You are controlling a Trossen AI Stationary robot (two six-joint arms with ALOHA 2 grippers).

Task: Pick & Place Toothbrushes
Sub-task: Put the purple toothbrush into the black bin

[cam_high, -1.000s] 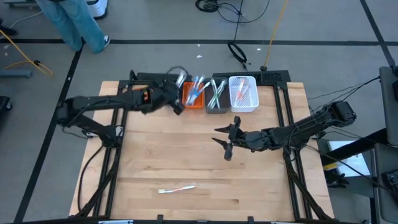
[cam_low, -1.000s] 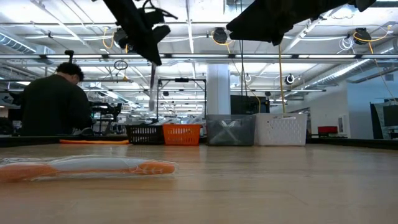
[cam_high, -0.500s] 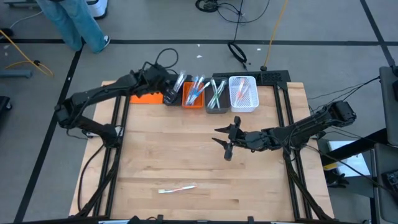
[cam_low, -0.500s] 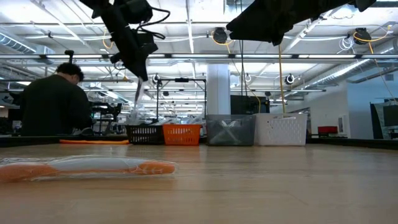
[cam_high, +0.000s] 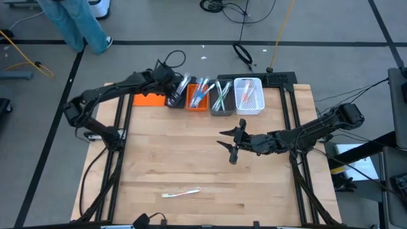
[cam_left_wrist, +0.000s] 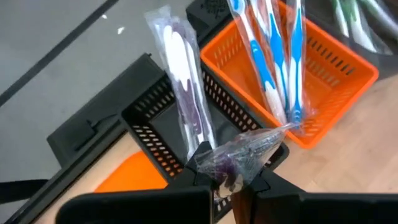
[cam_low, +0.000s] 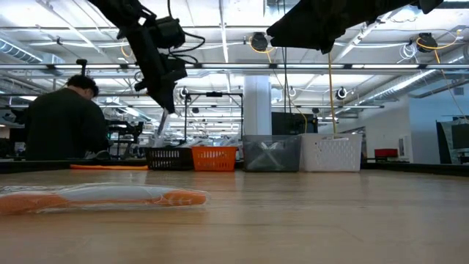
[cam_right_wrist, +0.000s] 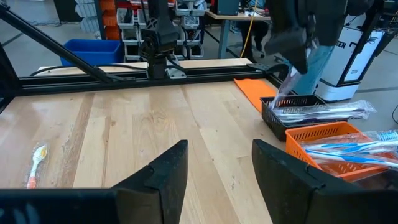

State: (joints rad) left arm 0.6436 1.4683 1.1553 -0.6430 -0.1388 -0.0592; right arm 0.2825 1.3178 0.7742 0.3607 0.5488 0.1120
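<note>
My left gripper (cam_high: 173,95) (cam_left_wrist: 233,180) hangs over the black bin (cam_high: 176,98) at the table's far edge, shut on a purple toothbrush in a clear wrapper (cam_left_wrist: 183,81) (cam_low: 163,125). Beside that bin stand an orange bin (cam_high: 198,97) with blue toothbrushes (cam_left_wrist: 267,68), a grey bin (cam_high: 221,100) and a white bin (cam_high: 248,95), each holding toothbrushes. One wrapped orange toothbrush (cam_high: 181,193) (cam_low: 102,196) lies flat near the table's near edge. My right gripper (cam_high: 230,143) (cam_right_wrist: 217,168) is open above the middle of the table, touching nothing. My left gripper pinches the crumpled end of the clear wrapper (cam_left_wrist: 239,155) between its two fingers, coming from above. The purple toothbrush slants down below the fingers. Its lower end (cam_left_wrist: 168,31) reaches into the black bin; whether it rests there, I cannot tell.
A flat orange sheet (cam_high: 149,100) lies left of the black bin. Bare wood stretches between the bins and the lone toothbrush. A black frame (cam_high: 289,121) edges the table. A person (cam_low: 62,121) stands in the room beyond, and black cables (cam_high: 245,54) lie on the floor.
My left gripper has moved toward the table's far edge and down, from beside the orange bin to above the black bin. The purple toothbrush went with it, from hanging straight down to slanting with its lower end at the black bin.
</note>
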